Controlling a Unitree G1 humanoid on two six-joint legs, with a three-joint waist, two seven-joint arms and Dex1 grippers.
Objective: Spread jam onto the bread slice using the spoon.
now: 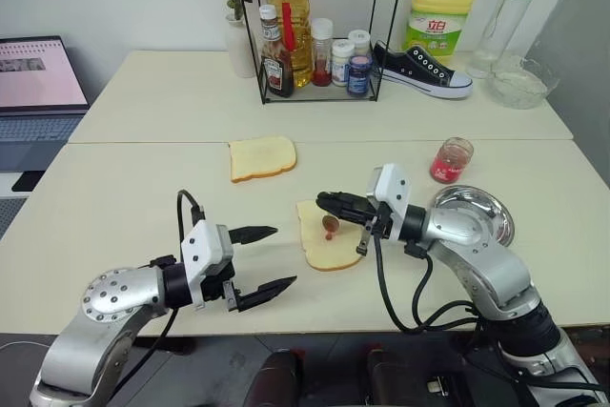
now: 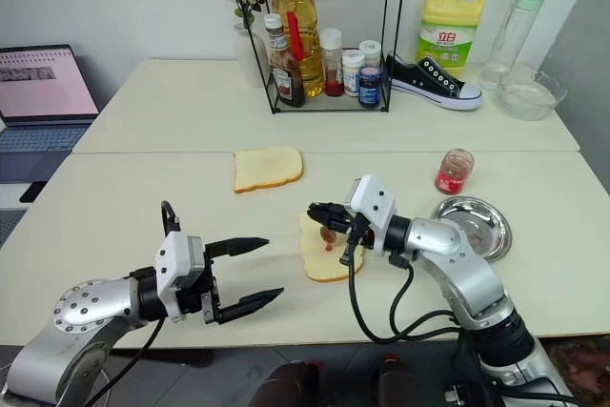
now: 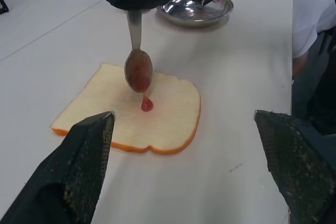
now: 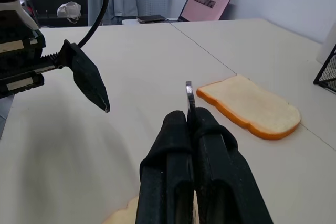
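- jam (image 3: 147, 105): a small red blob at the middle of the bread slice (image 3: 168, 114), just under the spoon (image 3: 138, 69); more coats the spoon's bowl
- right gripper (image 1: 329, 202): clamped on the spoon's handle, bowl hanging down over the slice
- left gripper (image 1: 276, 257): fingers wide apart, holding nothing, left of the slice
- steel dish (image 1: 496, 212): behind the right gripper

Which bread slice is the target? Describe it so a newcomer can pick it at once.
On the near table, look just left of the steel dish, under the right gripper. The bread slice lies there with a red jam blob at its middle and the spoon above it; the other slice, farther back, is plain.
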